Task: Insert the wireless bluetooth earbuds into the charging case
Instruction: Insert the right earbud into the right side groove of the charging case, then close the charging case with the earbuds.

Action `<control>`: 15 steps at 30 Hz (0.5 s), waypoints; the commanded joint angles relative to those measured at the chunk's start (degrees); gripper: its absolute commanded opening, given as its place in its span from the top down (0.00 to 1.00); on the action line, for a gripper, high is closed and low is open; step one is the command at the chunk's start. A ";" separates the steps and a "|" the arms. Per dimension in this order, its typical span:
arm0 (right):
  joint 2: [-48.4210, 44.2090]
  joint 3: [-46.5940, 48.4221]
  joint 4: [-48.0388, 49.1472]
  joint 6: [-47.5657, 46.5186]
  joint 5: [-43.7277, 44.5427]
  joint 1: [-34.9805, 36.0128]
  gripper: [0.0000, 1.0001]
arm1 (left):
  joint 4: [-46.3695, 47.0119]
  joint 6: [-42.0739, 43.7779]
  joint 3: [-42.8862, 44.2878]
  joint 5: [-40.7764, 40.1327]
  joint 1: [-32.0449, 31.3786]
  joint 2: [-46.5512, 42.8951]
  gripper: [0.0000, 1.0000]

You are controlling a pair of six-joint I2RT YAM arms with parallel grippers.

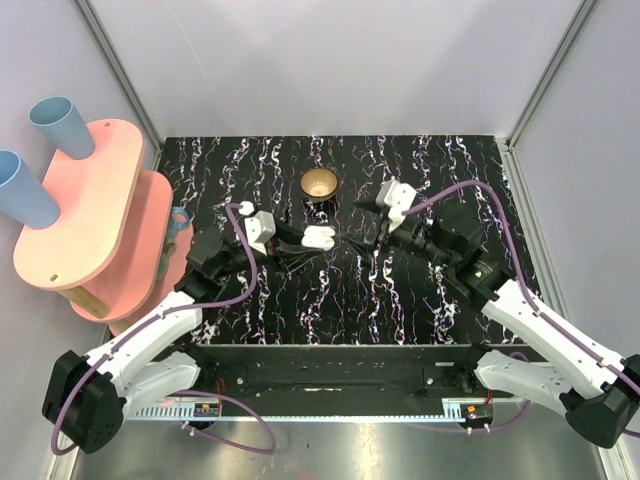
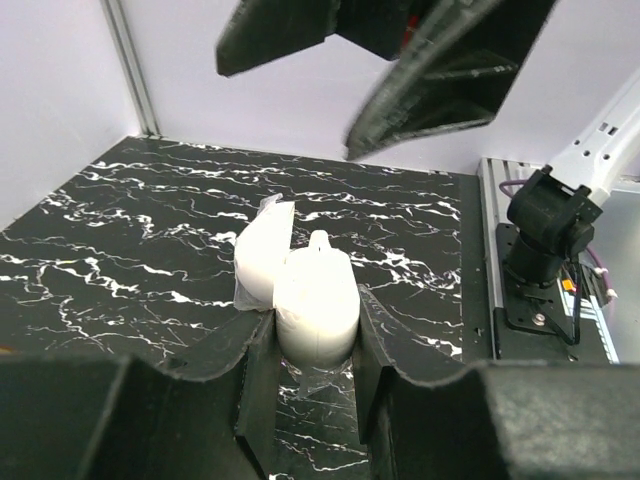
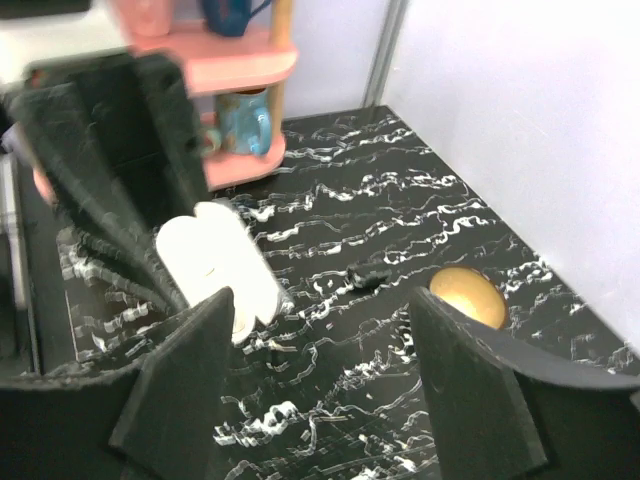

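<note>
Top view: the small glossy white oval plastic charging case [image 1: 318, 238] is held up mid-table, well above the black marbled tabletop [image 1: 400, 300] with its lid flipped open, near the round brass bowl [image 1: 319, 184] on the arms' side. The left gripper [image 1: 297, 247] is right on it.

Left wrist: both fingers [image 2: 258, 385] press the case's sides, clamped tight.

Right wrist: the right gripper [image 3: 320, 310] is spread wide with nothing between its fingers, and the case is off to its left.

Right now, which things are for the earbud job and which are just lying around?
For the job: charging case, open, gripped by the left pincer; white nub on its top, maybe an earbud; right pincer, open nearby.
Just lying about: brass bowl; pink shelf; blue cups; blue mug.
</note>
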 commanded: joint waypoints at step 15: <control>13.99 20.88 -9.58 40.34 13.50 0.10 0.00 | 10.34 -4.95 -1.51 -4.08 -0.42 -2.82 1.00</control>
